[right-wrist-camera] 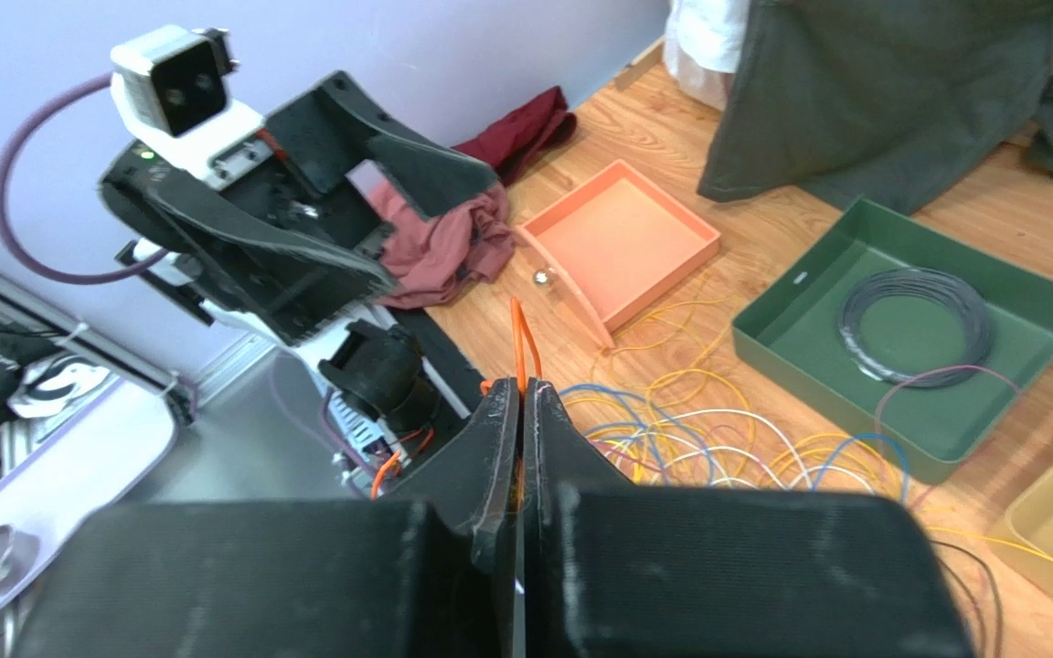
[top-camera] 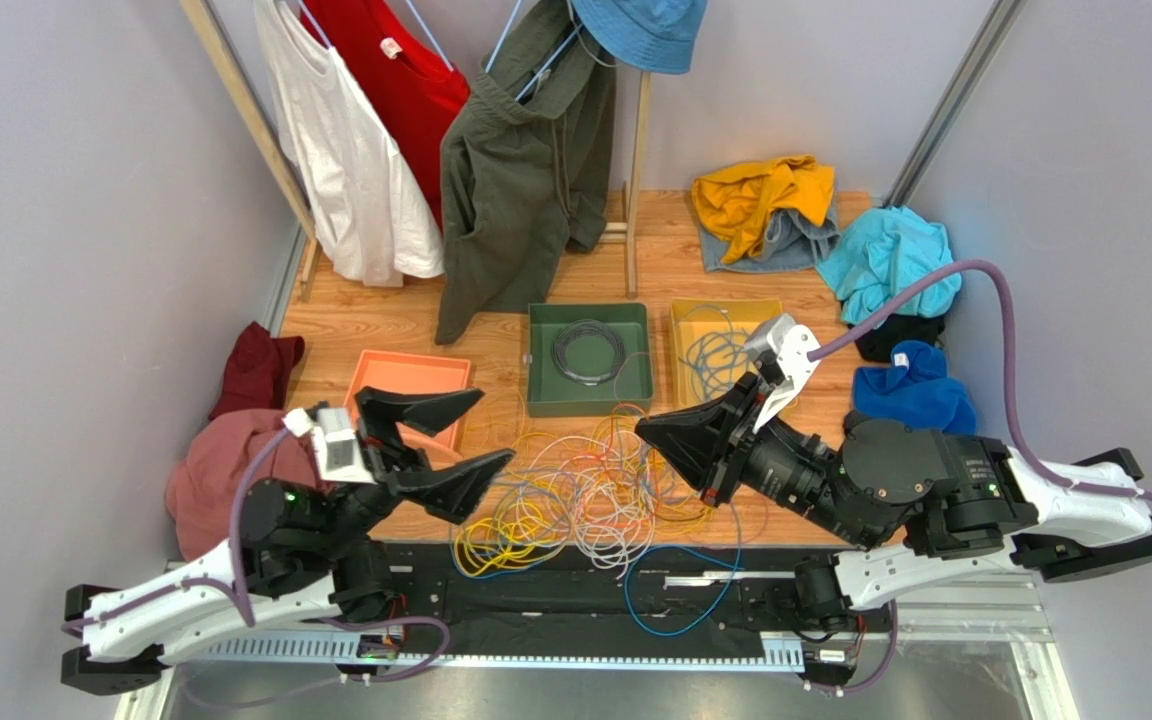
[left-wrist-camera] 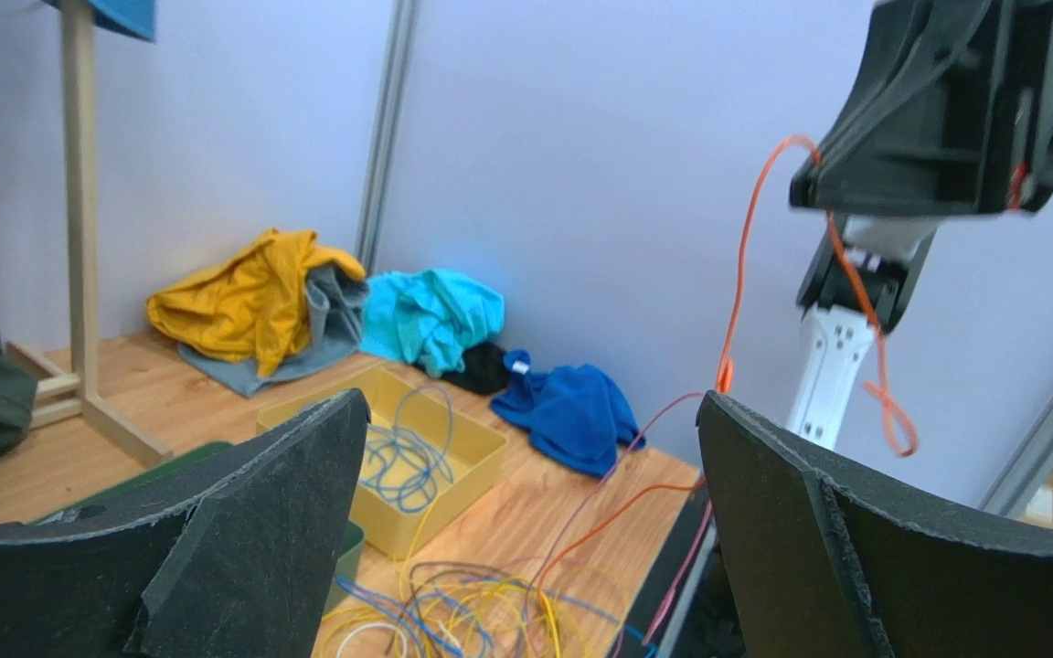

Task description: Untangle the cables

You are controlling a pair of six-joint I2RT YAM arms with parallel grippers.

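A tangle of thin yellow, blue, white and orange cables lies on the wooden table between the two arms. It also shows in the left wrist view and the right wrist view. My right gripper is shut on an orange cable and holds it raised above the tangle. The orange cable hangs from the right gripper down to the pile. My left gripper is open and empty, raised left of the tangle and facing the right gripper, its fingers wide apart.
Behind the tangle stand an orange tray, a green tray holding a dark coil, and a yellow tray with blue cables. Clothes lie piled at both sides and hang on a rack at the back. A blue cable hangs over the near edge.
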